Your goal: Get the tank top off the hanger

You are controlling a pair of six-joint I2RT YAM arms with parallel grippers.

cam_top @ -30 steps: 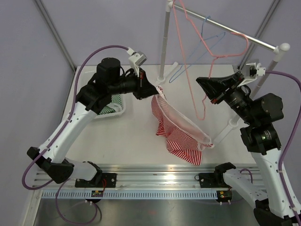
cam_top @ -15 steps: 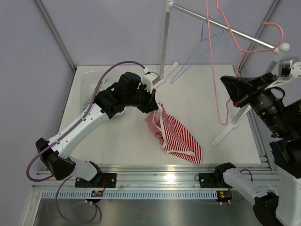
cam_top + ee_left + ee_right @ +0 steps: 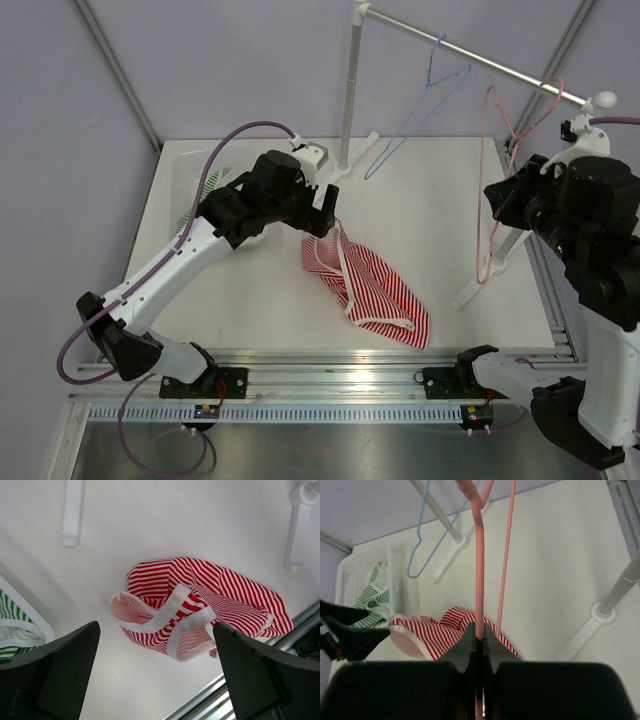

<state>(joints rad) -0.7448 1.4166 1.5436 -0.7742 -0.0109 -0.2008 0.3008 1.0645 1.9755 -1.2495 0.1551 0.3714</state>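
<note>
Tank top (image 3: 365,290) lies crumpled on counter (image 3: 440,220), off pink hanger (image 3: 479,580).
My left gripper (image 3: 326,208) hovers above top, jaws wide apart, empty.
My right gripper (image 3: 479,639) is clamped on hanger wire, near rail (image 3: 480,62).
Advice: lift left gripper straight up so fingers miss white strap; keep right clamp firm and steady swinging hanger.
Versus half second earlier: left jaws, then pinching top, now parted; top slumps flatter; hanger hangs further right.
</note>
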